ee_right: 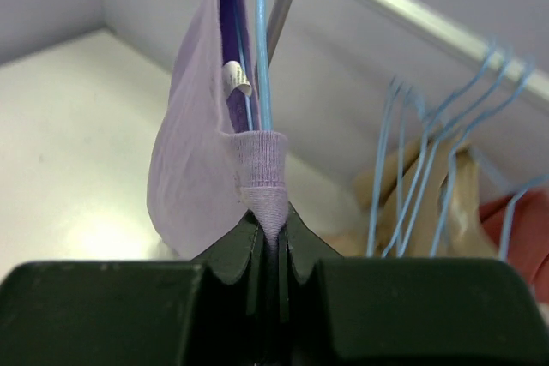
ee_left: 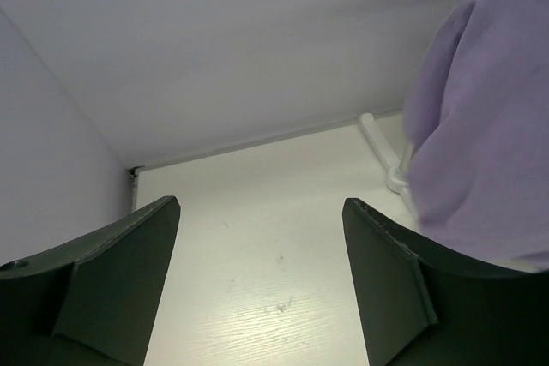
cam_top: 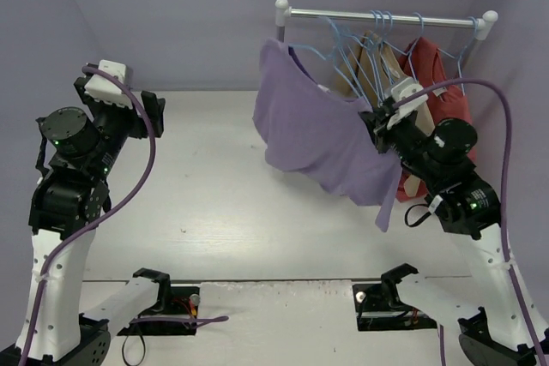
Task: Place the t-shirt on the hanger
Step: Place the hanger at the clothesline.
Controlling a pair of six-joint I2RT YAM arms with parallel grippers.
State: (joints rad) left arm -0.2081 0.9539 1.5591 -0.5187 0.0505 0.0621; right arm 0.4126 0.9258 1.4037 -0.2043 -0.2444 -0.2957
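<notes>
Right wrist view alone: right hand (ee_right: 273,233) pinching t-shirt (ee_right: 190,169) collar, hanger (ee_right: 260,57) wire inside; left hand (ee_left: 259,212) spread.

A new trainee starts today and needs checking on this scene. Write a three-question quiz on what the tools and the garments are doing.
1. True or false: the left tool is shut on the t-shirt.
2. Which part of the t-shirt does the right tool pinch? A) sleeve hem B) neckband C) bottom hem
3. Fill in: the garment hanging farthest right on the rail is the ___ shirt.
Key: 1 false, it is open and holds nothing; 2 B; 3 red shirt.
</notes>
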